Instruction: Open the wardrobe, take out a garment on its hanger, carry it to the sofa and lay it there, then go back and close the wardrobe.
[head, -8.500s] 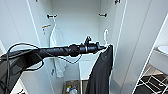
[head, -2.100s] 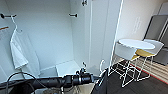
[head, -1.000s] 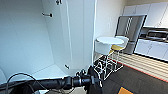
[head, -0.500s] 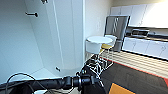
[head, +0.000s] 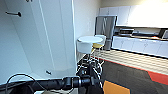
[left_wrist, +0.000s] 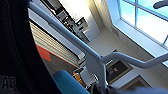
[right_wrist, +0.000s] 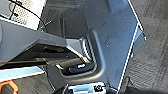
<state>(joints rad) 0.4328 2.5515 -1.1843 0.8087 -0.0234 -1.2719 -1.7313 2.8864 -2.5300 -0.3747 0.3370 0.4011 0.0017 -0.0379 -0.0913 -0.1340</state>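
The wardrobe is standing open, its white inside and a black peg showing in the head view, so the opening step is looking done. The garment is out of it. In the left wrist view it is hanging as a dark mass of fabric right beside the camera, draped from the hanger, whose white shoulder bar is slanting across the frame.

The carry is judged to be under way. Laying the garment on the sofa and going back to close the wardrobe are both left to do. A rounded blue shape is showing below the hanger, but I cannot tell whether it is the sofa.

The left arm is reaching out nearly level from the left, low in front of the robot. The left gripper is sitting at its end, just past the wardrobe's open side. The hanger's neck is running down into the dark fingers, so they appear to be clamping the hanger close to its hook. Beyond are white stools, a fridge and a kitchen surface.
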